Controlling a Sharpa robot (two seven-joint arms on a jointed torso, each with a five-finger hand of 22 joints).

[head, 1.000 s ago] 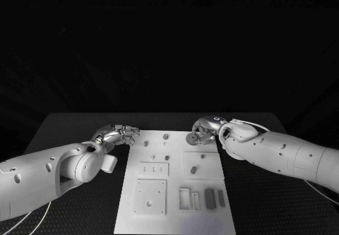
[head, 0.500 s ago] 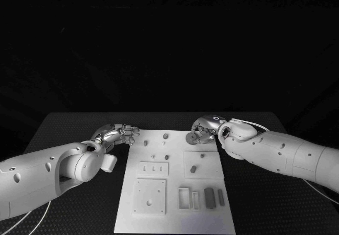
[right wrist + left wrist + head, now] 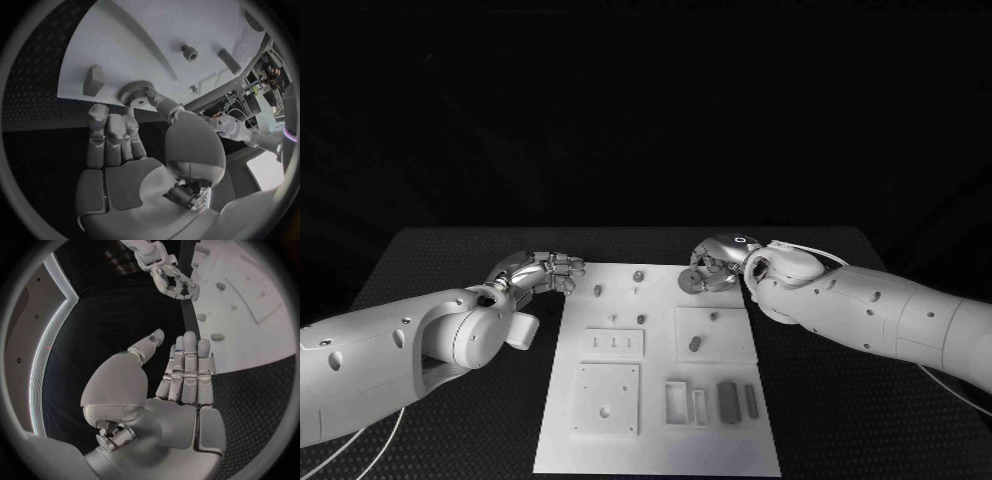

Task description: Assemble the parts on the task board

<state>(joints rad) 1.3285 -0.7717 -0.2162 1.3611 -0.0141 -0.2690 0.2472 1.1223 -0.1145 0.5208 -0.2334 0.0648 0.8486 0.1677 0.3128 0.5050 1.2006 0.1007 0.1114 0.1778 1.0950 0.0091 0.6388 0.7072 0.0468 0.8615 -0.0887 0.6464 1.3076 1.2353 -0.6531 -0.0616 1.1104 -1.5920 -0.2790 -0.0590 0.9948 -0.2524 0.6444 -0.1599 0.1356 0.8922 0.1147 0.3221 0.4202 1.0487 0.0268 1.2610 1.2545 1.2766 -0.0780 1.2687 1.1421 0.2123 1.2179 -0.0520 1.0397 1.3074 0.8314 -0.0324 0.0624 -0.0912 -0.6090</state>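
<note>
Up at the far right corner of the task board (image 3: 661,400), a small round gear (image 3: 138,93) with a toothed rim and a pale hub sits at the board's edge, pinched between the thumb and fingertips of the right hand (image 3: 720,265); the right wrist view shows those digits touching the gear's rim and hub while the palm stays off the board. Nearer on the white plate lie other grey parts: a small peg (image 3: 638,276) at the far middle, an oval piece (image 3: 694,346) on a raised square to the right, and two dark bars (image 3: 728,402) beside open rectangular frames near the front edge. A square plate with holes (image 3: 607,401) sits near the front left. The left hand (image 3: 540,274) hangs just beside the board's far left edge over the black table (image 3: 473,250), its fingers straight and close together, thumb apart, holding nothing. Compared with a second ago, the right hand and gear have shifted very slightly farther along the board, and the left hand is almost unmoved.
</note>
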